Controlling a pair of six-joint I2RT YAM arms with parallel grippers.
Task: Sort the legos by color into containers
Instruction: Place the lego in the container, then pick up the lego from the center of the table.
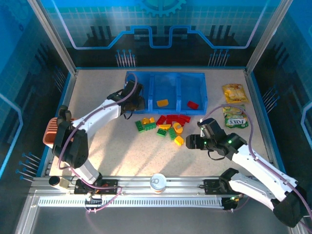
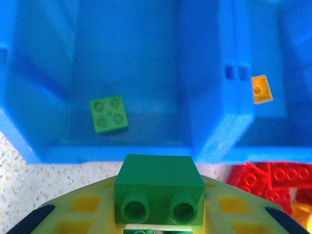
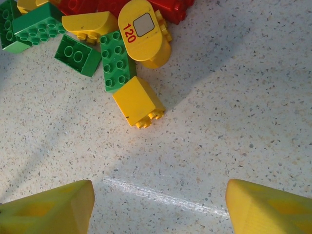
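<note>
Left gripper (image 1: pixel 133 96) clamps a dark green brick (image 2: pixel 158 184) at the near wall of the tray's left compartment (image 2: pixel 136 58), toward the table's far edge. A light green brick (image 2: pixel 108 114) lies straight ahead inside. Right gripper (image 3: pixel 161 204) hangs open, a yellow brick (image 3: pixel 139 101) just ahead.

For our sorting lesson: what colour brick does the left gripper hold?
Green; the brick shows best from the left wrist.
</note>
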